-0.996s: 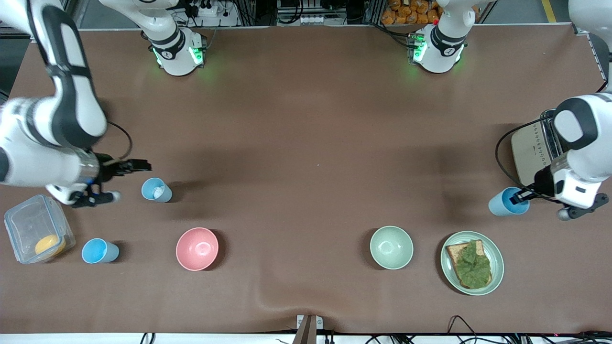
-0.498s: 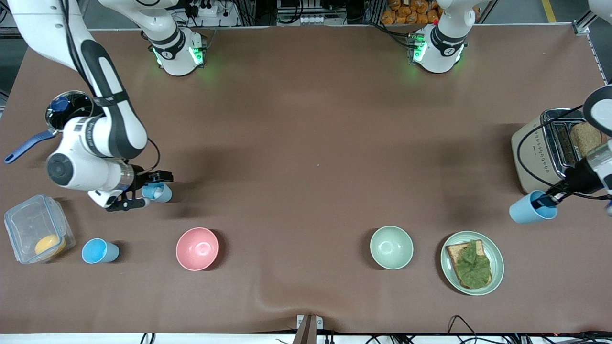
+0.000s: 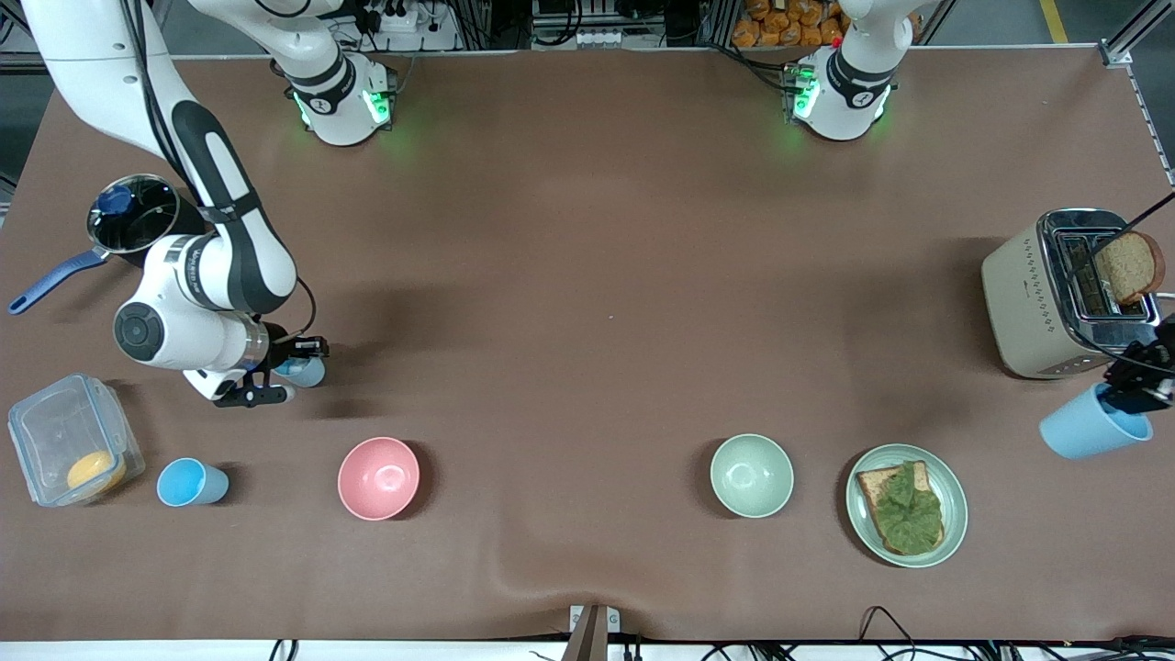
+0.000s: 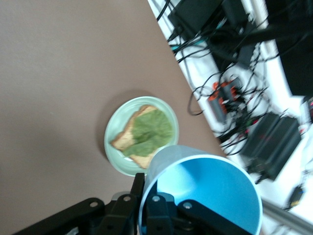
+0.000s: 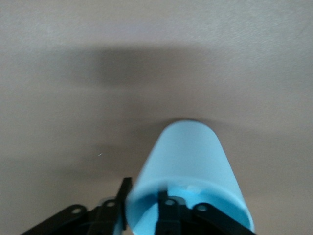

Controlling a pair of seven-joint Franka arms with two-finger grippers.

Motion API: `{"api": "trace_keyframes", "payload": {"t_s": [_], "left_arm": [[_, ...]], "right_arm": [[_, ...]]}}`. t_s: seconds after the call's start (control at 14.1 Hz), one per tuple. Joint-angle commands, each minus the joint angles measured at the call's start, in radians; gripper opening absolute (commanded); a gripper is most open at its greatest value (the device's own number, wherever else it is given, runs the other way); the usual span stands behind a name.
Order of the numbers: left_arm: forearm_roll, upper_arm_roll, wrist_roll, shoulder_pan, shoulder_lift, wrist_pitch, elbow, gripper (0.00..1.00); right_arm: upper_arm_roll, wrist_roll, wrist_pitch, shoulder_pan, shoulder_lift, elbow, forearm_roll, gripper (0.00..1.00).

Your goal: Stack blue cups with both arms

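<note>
Three light-blue cups show. My left gripper (image 3: pixel 1129 399) is shut on the rim of one blue cup (image 3: pixel 1091 427) and holds it tilted in the air, over the table between the toaster and the plate. In the left wrist view this gripper (image 4: pixel 147 192) pinches the cup's (image 4: pixel 205 191) wall. My right gripper (image 3: pixel 298 353) is open and straddles the rim of a second blue cup (image 3: pixel 307 372), which stands on the table. One finger is inside and one outside in the right wrist view (image 5: pixel 145 197). This cup (image 5: pixel 188 152) has a white bit inside. A third blue cup (image 3: pixel 191 483) stands alone, nearer the camera.
A pink bowl (image 3: pixel 378 477) and a pale green bowl (image 3: pixel 751 475) stand near the camera. A plate (image 3: pixel 955 514) holds toast with lettuce. A toaster (image 3: pixel 1033 294) holds bread. A clear container (image 3: pixel 55 431) and a pot (image 3: pixel 133 216) stand at the right arm's end.
My left gripper lifted its cup off the table and carried it toward the table's end, tilting it. My right gripper moved in onto the second cup's rim.
</note>
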Motion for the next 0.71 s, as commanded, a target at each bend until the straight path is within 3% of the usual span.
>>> {"api": "trace_keyframes", "payload": {"t_s": [0.0,0.21,0.64], "left_arm": [[-0.039,-0.006,-0.103,0.006,0.024,-0.015,0.066,0.00],[-0.052,-0.006,-0.181,0.009,0.017,-0.015,0.107,0.00],[-0.044,-0.013,-0.264,-0.008,0.017,-0.006,0.202,0.00]], "right_arm": [[0.007,0.011,-0.014,-0.018,0.027,0.048,0.010,0.00],[0.007,0.011,-0.078,-0.018,0.030,0.103,0.010,0.00],[0.012,0.234,-0.478,0.068,0.026,0.329,0.018,0.00]]}}
